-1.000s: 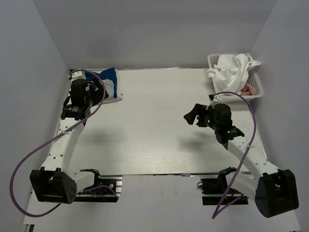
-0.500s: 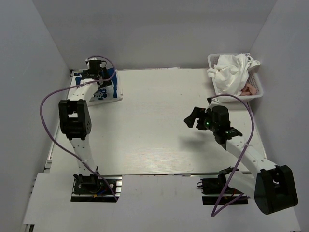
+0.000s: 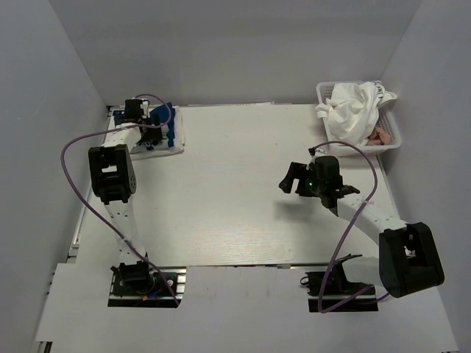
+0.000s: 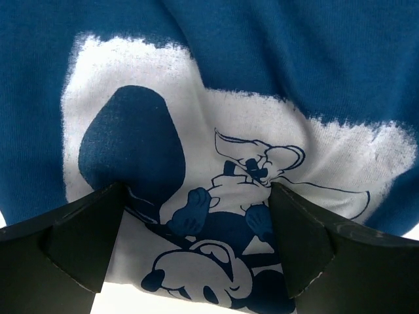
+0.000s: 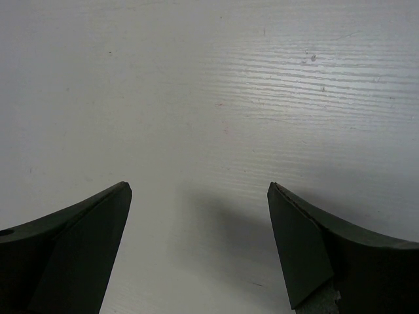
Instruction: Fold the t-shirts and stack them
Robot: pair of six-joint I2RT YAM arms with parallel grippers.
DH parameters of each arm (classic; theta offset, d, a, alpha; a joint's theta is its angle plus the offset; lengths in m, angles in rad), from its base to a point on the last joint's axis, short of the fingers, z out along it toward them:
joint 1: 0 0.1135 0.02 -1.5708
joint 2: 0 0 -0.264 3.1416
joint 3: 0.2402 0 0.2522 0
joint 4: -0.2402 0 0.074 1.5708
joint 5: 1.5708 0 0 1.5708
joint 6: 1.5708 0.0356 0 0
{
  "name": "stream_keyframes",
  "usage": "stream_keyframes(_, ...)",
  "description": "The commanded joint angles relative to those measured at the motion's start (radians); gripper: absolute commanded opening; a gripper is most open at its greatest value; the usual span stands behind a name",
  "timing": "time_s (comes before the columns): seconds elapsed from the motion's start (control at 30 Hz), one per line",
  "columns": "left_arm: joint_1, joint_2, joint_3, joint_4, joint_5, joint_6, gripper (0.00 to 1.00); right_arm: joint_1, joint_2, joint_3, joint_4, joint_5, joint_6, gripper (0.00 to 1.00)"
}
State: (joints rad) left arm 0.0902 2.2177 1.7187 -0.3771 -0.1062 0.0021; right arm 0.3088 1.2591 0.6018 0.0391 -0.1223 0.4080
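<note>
A folded navy t-shirt (image 3: 169, 126) with a white cartoon print (image 4: 262, 150) lies in the table's far left corner. My left gripper (image 3: 149, 123) hangs open right over it, and in the left wrist view the gripper (image 4: 196, 190) has one finger (image 4: 85, 235) on each side of the print, very close to the cloth. My right gripper (image 3: 289, 179) hovers open over bare table right of centre, with nothing between its fingers (image 5: 72, 248). Crumpled white t-shirts (image 3: 353, 107) fill the basket, and a bit of a pink one (image 3: 380, 137) shows under them.
The white mesh basket (image 3: 395, 143) stands at the far right corner against the wall. Grey walls close in the table (image 3: 235, 206) on the left, back and right. A purple cable (image 3: 73, 147) loops off the left arm.
The left arm has come down low at the far left corner, over the navy t-shirt. The right gripper has barely moved; its arm has drawn in.
</note>
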Motion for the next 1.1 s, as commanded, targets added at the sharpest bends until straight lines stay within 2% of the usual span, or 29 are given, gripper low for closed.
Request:
stream_keyframes(0.0,0.043,0.059,0.053,-0.003,0.011,0.094,1.0,-0.004,0.014,0.052,0.001,0.003,-0.017,0.9)
stream_keyframes(0.33,0.101,0.2,0.26,-0.094,0.056,0.137,1.0,-0.002,0.092,0.099,-0.013,-0.014,-0.025,0.9)
stream_keyframes(0.5,0.123,0.212,0.269,-0.112,0.094,0.162,1.0,-0.002,0.135,0.127,-0.013,-0.04,-0.032,0.9)
stream_keyframes(0.63,0.123,0.201,0.26,-0.112,0.071,0.173,1.0,-0.002,0.172,0.144,0.001,-0.076,-0.032,0.9)
stream_keyframes(0.83,0.123,0.094,0.298,-0.149,0.085,0.118,1.0,-0.002,0.146,0.121,0.061,-0.178,-0.035,0.9)
stream_keyframes(1.07,0.112,-0.179,0.325,-0.172,0.004,-0.022,1.0,0.001,0.004,0.05,0.122,-0.189,-0.026,0.9)
